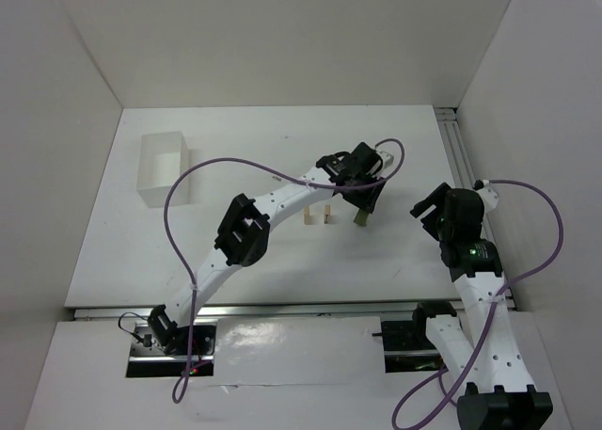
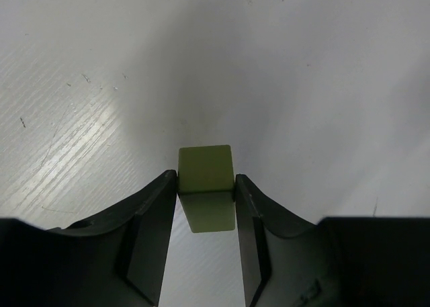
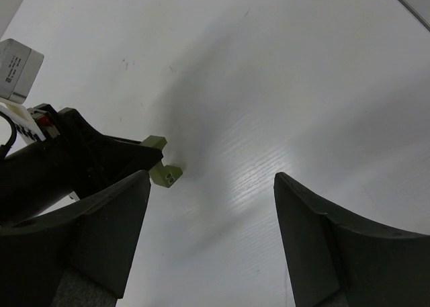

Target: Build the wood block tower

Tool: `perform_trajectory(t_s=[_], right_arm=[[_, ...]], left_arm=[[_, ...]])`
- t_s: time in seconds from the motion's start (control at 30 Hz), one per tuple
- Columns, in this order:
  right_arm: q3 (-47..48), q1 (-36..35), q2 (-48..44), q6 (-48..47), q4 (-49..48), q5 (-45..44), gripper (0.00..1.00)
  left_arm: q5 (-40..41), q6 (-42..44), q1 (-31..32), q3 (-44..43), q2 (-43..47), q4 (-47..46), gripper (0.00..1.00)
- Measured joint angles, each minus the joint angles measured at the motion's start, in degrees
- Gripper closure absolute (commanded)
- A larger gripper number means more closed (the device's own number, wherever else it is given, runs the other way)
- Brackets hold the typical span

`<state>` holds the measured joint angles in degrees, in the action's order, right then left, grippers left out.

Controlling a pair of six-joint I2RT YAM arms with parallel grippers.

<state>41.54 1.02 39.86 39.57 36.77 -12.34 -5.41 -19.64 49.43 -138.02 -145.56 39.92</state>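
Two pale tan blocks (image 1: pixel 317 215) stand upright side by side near the table's middle. My left gripper (image 1: pixel 364 208) is just right of them, opening around a green block (image 1: pixel 360 218). The left wrist view shows the green block (image 2: pixel 206 186) between both fingertips above the white table. It also shows in the right wrist view (image 3: pixel 161 169), held by the left arm. My right gripper (image 1: pixel 425 207) is open and empty, to the right of the green block. No red piece is in view.
A white rectangular box (image 1: pixel 166 167) stands at the back left. A metal rail (image 1: pixel 455 148) runs along the table's right edge. White walls close in the table on three sides. Purple cables loop above both arms.
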Motion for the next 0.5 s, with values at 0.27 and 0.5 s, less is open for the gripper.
perform_trajectory(t_s=[0.27, 0.5], right_arm=[[0.24, 0.0, -0.17, 0.02, 0.48, -0.35, 0.18], [0.7, 0.0, -0.39, -0.35, 0.9, -0.13, 0.18]], left_arm=[[-1.42, 0.0, 0.48, 0.0, -0.09, -0.17, 0.43], [-1.92, -0.17, 1.36, 0.0, -0.37, -0.5, 0.38]])
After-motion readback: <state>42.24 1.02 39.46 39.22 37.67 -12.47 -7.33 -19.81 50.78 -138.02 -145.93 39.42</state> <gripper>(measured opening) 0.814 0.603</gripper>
